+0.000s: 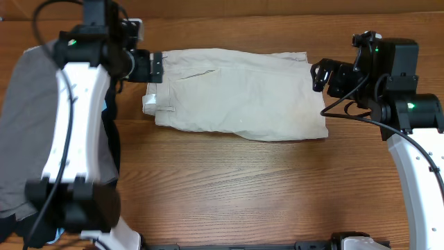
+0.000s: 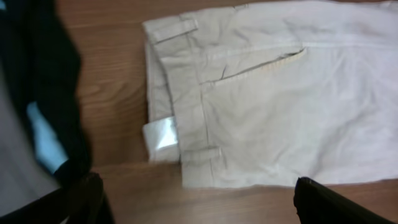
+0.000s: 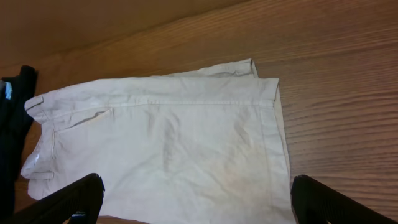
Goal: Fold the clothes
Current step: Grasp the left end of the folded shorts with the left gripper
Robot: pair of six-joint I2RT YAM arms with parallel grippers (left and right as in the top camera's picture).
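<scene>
Seeing the left gripper [image 1: 157, 67] and right gripper [image 1: 320, 73] both spread empty, I'd pinch both hem [image 3: 277, 124] layers with the right and carry them squarely over the shorts [image 1: 236, 94] to the waistband [image 2: 186, 106].

- The shorts [image 1: 236, 90] are laid flat across the far half of the table [image 1: 243, 194], with the waistband [image 2: 180, 106] to the left and the leg hems to the right.
- The left gripper [image 1: 158, 67] is seen at the waistband end, and the right gripper [image 1: 319, 75] just beside the hems.
- Other garments [image 1: 28, 125] are piled at the left edge, partly under the left arm.
</scene>
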